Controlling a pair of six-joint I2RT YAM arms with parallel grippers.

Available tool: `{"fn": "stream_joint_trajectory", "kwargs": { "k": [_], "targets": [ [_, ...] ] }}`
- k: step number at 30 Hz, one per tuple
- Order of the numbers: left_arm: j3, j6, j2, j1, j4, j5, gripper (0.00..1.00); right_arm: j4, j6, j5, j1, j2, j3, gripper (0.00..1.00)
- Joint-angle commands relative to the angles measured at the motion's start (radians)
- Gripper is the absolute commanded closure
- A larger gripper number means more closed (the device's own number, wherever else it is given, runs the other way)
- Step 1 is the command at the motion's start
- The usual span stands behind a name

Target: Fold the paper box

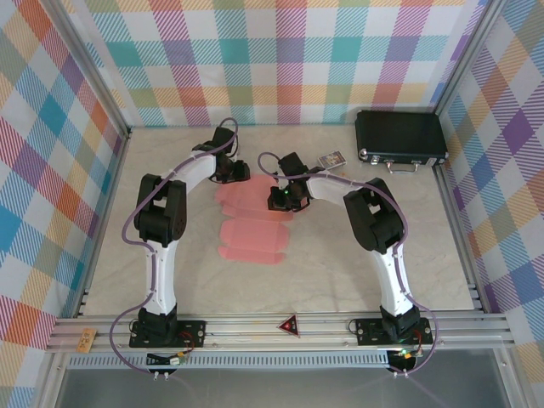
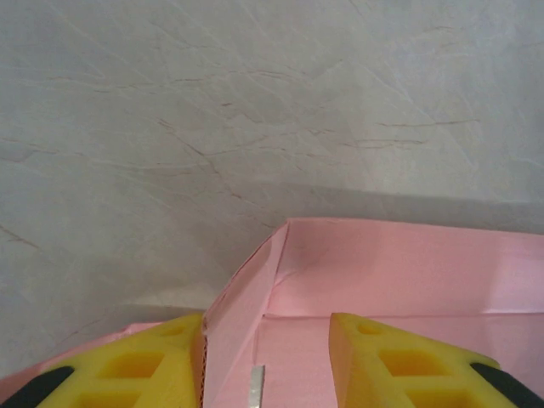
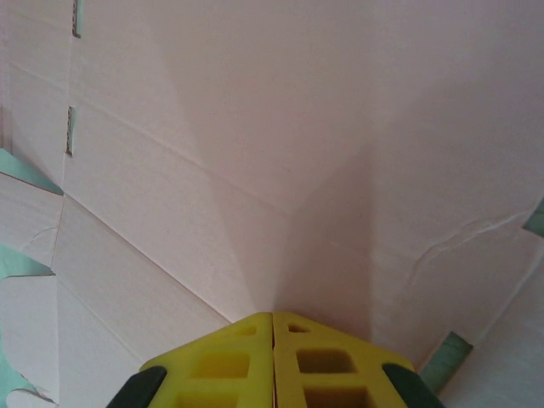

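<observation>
1. Near the middle of the tabletop: the paper box, salmon-pink, mostly spread flat, with rounded flaps pointing toward the near edge.
2. At the far end of that pink sheet: the left gripper on its left side and the right gripper on its right side, near each other, both low over the cardboard.
3. From the left wrist: yellow fingers spread apart, astride a raised side wall of the box. One finger outside the wall and just beside it, the other inside over the pink floor. A second wall standing across the far side, joined to the first at a corner.
4. From the right wrist: yellow fingers pressed together with no gap, tips right up against the pink cardboard. Unclear if pinching any of it. Crease lines and small slots across the sheet.
5. In the far right corner of the tabletop: a black case, closed and lying flat. Just to its left, a small card, well apart from the box.
6. On the rail along the near edge, between the two arm bases: a red triangle.
</observation>
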Motion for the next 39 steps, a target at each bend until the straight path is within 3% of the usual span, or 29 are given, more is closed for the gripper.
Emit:
{"fn": "stream_joint_trajectory", "kwargs": {
  "k": [1,13,15,17,19,31,39],
  "targets": [
    [0.045,0.04,-0.014,-0.001,-0.036,0.077,0.58,-0.036,0.013,0.017,0.011,0.058,-0.003,0.91],
    [0.091,0.082,0.008,-0.027,-0.072,0.024,0.56,-0.044,0.012,0.011,0.012,0.073,0.001,0.91],
    [0.106,0.087,0.022,-0.027,-0.084,0.045,0.59,-0.046,0.011,0.008,0.012,0.075,0.004,0.91],
    [0.111,0.094,0.027,-0.029,-0.083,0.072,0.73,-0.045,0.011,0.007,0.012,0.077,0.005,0.91],
    [0.113,0.098,0.031,-0.033,-0.079,0.081,0.76,-0.045,0.01,0.004,0.012,0.08,0.006,0.91],
    [0.13,0.101,0.077,-0.04,-0.103,0.104,0.72,-0.047,0.01,0.0,0.012,0.084,0.006,0.91],
    [0.124,0.097,0.009,-0.04,-0.105,0.068,0.66,-0.075,-0.036,0.034,0.012,0.048,0.014,0.9]
  ]
}}
